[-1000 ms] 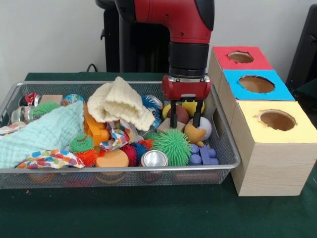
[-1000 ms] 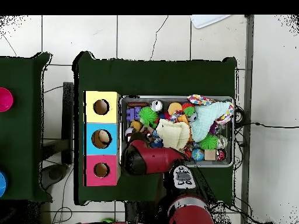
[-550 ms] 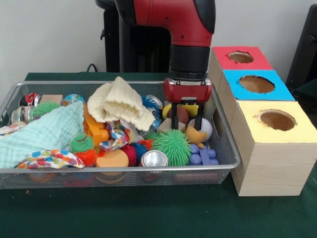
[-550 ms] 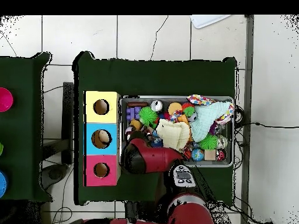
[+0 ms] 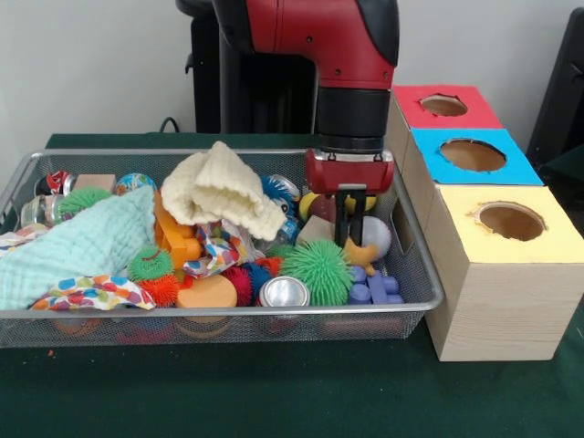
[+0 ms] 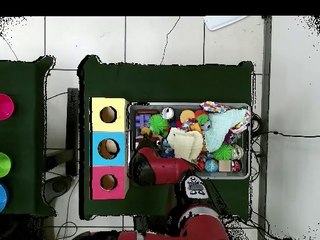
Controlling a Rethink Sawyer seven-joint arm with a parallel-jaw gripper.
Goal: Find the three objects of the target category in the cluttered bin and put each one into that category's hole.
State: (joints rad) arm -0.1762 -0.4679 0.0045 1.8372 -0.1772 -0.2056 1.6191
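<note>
Pincer (image 5: pixel 351 239) now closed, still low in bin (image 5: pixel 415 274)

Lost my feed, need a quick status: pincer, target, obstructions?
Pincer down in the bin, shut on orange toy. Green spiky ball and white ball crowd it.

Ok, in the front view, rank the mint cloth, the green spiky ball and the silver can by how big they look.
1. Mint cloth
2. Green spiky ball
3. Silver can, though only its top shows.
</note>
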